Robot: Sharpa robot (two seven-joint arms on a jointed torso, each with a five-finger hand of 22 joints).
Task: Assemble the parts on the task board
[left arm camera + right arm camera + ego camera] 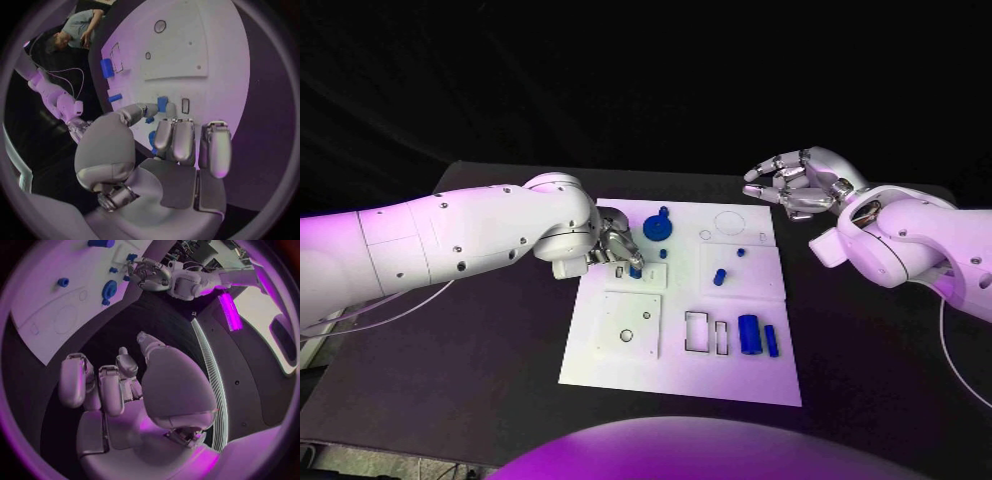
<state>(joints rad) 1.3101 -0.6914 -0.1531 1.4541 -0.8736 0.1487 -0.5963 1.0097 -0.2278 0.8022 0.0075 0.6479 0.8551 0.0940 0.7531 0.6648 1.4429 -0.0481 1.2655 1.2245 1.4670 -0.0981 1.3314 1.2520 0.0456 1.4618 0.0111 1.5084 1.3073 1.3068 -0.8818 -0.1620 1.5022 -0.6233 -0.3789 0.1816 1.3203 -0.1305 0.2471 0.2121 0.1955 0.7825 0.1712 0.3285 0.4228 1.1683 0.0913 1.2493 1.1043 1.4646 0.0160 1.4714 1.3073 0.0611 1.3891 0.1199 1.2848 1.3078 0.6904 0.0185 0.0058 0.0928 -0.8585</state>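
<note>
Our left hand (612, 250) pinches small blue part (162, 104) over task board (625, 370) left-centre. Risk: part tilts, jams at slot (185, 105). Right hand (795, 183) empty, fingers loosely curled, hovers past board's far-right corner.

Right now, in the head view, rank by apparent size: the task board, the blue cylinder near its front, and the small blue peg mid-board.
1. task board
2. blue cylinder
3. small blue peg
The gaps are clear; none look alike.

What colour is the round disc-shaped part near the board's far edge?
Blue. The disc-shaped part shows best in the head view, on the white task board.
</note>
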